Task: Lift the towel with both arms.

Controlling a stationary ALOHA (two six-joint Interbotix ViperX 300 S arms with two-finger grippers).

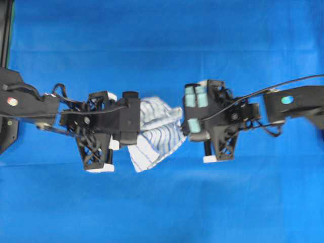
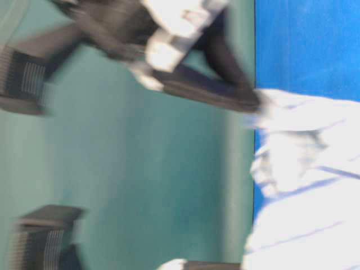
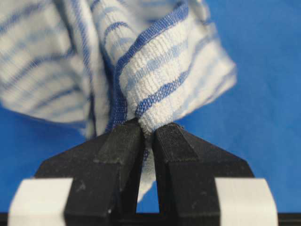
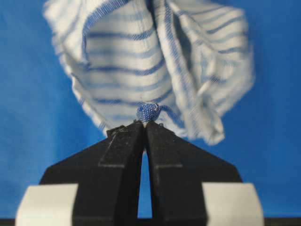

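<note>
The towel [image 1: 154, 132], white with thin blue stripes, hangs crumpled between my two grippers over the blue table. My left gripper [image 1: 135, 121] is shut on its left edge; in the left wrist view a thick fold of towel [image 3: 155, 80] is pinched between the black fingertips, with the gripper [image 3: 147, 129] closed on it. My right gripper [image 1: 184, 121], with pale green tape patches, is shut on the towel's right corner; in the right wrist view the gripper [image 4: 144, 123] holds a small blue-edged tip, and the towel [image 4: 150, 66] hangs beyond. The table-level view shows the towel [image 2: 304, 185] raised, blurred.
The blue table cover [image 1: 162, 45] spreads all around under both arms. A black frame post [image 1: 6, 30] stands at the far left edge. Black cables [image 1: 283, 83] trail along the right arm.
</note>
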